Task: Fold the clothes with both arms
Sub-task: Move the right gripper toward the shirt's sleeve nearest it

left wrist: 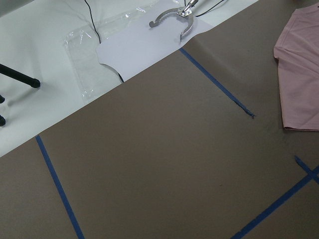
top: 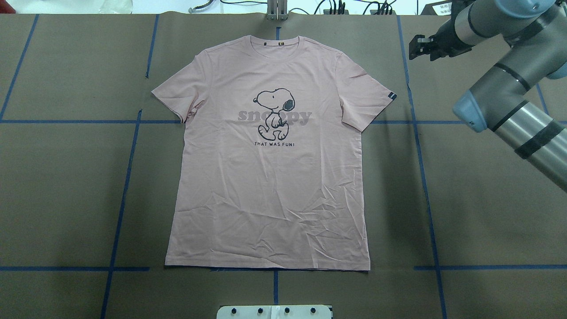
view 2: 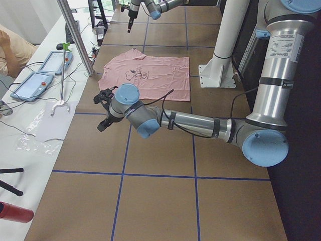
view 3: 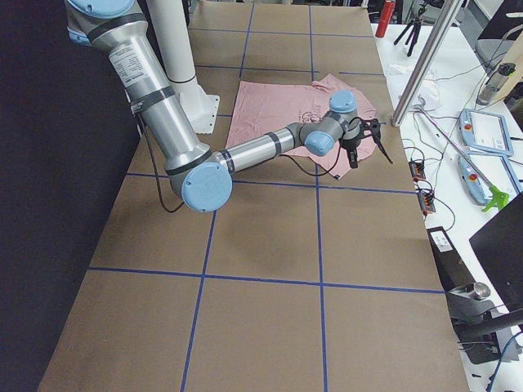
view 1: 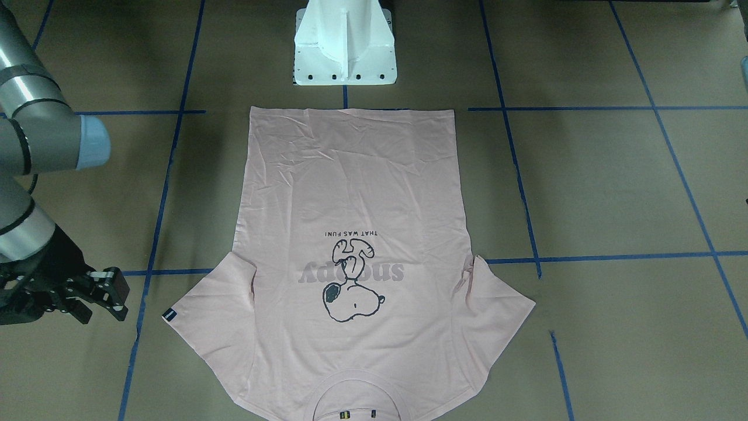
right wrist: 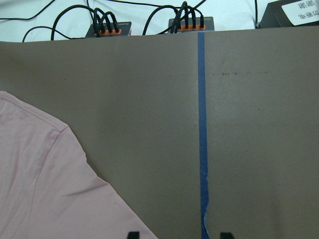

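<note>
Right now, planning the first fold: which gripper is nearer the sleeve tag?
Right. The right gripper is just beside the sleeve tag, off the shirt's edge; the left gripper is beyond the opposite sleeve, the whole shirt between.

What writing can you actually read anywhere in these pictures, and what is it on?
"snoopy": grey lettering across the chest of the T-shirt.
"THAT WAS FUN!": dark print under the dog print.
Sleeve tag: too small to read.
White label in the right wrist view: Chinese characters, only partly readable.
</note>
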`<state>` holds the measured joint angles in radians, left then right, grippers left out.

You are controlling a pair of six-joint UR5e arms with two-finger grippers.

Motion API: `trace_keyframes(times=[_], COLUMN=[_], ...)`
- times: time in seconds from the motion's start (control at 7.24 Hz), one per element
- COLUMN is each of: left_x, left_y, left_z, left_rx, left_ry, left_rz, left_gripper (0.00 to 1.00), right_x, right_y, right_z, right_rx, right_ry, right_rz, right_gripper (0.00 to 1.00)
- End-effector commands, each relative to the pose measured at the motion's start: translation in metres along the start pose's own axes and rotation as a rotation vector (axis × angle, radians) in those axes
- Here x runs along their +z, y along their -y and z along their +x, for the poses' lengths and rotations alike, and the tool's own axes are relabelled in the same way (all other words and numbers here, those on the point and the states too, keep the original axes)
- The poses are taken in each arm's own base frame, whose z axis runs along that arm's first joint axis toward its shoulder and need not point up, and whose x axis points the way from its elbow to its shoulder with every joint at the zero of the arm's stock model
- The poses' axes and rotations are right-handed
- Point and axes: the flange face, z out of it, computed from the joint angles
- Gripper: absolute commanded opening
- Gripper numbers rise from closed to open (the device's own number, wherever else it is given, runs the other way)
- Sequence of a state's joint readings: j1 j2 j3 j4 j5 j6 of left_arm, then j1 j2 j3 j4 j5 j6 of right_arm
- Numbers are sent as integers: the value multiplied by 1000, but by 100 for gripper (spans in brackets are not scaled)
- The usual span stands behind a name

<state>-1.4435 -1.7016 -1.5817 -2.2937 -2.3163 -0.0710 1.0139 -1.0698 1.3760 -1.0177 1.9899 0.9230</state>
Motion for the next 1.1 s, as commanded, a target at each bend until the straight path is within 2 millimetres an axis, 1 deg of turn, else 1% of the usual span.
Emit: trace_keyframes(times=[0.0,0.14,0.28,0.41,0.55,0.69,0.83,0.97], left_x=[0,0,0,0,0,0,0,0], left_y=[0,-1,0,0,-1,0,-1,-1], left_z=[0,0,0,0,0,0,0,0], left_rx=[1,0,1,1,0,1,0,0], left_ry=[0,0,-2,0,0,-2,-2,-2], left_rz=[0,-1,0,0,-1,0,-1,-1], left_gripper=[100,100,100,100,100,100,100,100], right_x=[43,54,65,68,71,78,83,94], right_y=[-38,-51,-59,-62,-63,-64,-65,-67], right_z=[-31,-41,-43,-43,-42,-37,-37,-30], right_rx=[3,0,5,5,6,8,3,2], right_ry=[-32,-51,-64,-69,-77,-99,-93,-93], right_rz=[22,38,32,33,34,37,42,54], right_gripper=[62,62,62,61,60,58,58,57])
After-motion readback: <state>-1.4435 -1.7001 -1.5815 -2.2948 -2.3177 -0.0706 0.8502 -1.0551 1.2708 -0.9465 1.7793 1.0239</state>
